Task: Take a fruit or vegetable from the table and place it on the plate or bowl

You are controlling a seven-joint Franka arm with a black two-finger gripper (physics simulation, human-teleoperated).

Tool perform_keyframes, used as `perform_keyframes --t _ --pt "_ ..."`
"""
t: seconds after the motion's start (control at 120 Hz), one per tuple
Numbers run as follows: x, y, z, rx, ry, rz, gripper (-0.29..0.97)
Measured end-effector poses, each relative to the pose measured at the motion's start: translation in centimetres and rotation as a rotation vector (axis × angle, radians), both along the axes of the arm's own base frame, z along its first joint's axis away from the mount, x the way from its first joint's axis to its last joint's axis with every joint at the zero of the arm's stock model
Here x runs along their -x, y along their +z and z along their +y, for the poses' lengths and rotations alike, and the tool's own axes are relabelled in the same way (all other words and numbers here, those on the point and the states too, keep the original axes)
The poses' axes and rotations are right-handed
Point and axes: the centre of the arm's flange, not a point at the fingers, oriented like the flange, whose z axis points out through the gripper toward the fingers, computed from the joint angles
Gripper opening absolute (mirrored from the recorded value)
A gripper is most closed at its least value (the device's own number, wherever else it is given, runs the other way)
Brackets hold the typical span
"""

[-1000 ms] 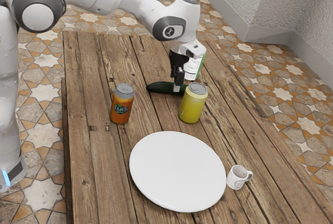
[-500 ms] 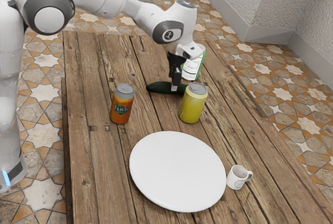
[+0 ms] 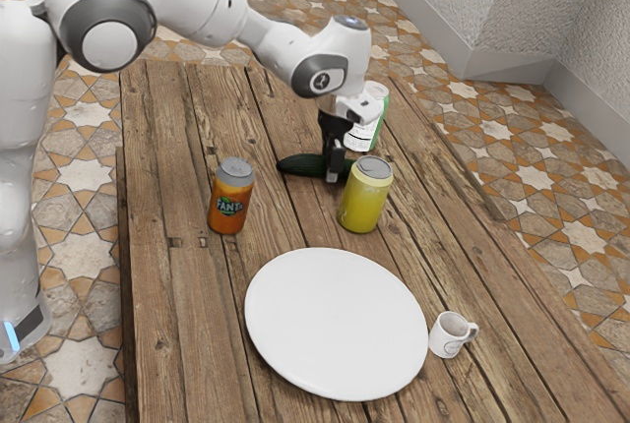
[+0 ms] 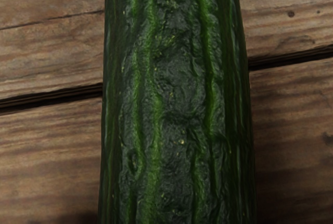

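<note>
**Gripper [image 3: 338, 169] low over the cucumber [image 3: 300, 164]**

The wrist view shows ridged dark-green cucumber [image 4: 177, 104] skin lying across the table's [image 4: 47, 146] planks. The exterior view adds one white plate [image 3: 330, 323], two cans (orange Fanta [image 3: 230, 197], yellow [image 3: 365, 195]) and one mug [image 3: 450, 333]. The arm reaches over with its hand vertical at the cucumber's middle, behind the yellow can. I cannot tell whether it grips.

One brand name legible
"Fanta" on the orange can [image 3: 230, 202], left of middle; the white label on the far green bottle [image 3: 372, 120] is unreadable.
</note>
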Motion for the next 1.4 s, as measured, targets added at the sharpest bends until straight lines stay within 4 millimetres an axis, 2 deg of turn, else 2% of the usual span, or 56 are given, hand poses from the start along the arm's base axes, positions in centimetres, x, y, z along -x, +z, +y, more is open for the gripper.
perform_keyframes --t 0.225,0.3,0.633,0.833,0.917,0.983,1.042,1.075,1.167,1.208,1.242,1.283,1.308,1.333,1.4 --pt "-0.3 0.0 -0.1 0.039 0.024 -0.035 0.32" --pt "-0.4 -0.1 -0.1 0.053 0.034 -0.043 0.25" --pt "-0.6 0.1 -0.1 0.09 0.066 -0.073 0.21" --pt "-0.7 1.0 -0.7 0.073 0.045 -0.086 0.19" --pt "-0.5 2.5 -0.7 0.057 0.036 -0.107 0.18" --pt "-0.1 4.7 -0.5 0.033 0.024 -0.135 0.17" --pt "0.2 7.9 -1.2 0.0 -0.006 -0.174 0.17" --pt "0.1 10.7 -1.8 -0.025 -0.027 -0.21 0.17" --pt "0.2 20.1 -3.8 -0.11 -0.087 -0.312 0.17" --pt "1.1 23.9 -5.2 -0.135 -0.107 -0.346 0.16" --pt "2.0 26.0 -6.4 -0.15 -0.117 -0.361 0.17" --pt "2.6 27.2 -8.5 -0.157 -0.131 -0.362 0.17" --pt "2.6 27.4 -10.7 -0.155 -0.15 -0.357 0.16" --pt "2.7 27.5 -13.6 -0.149 -0.181 -0.352 0.16" --pt "3.9 26.6 -24.7 -0.109 -0.31 -0.33 0.16"
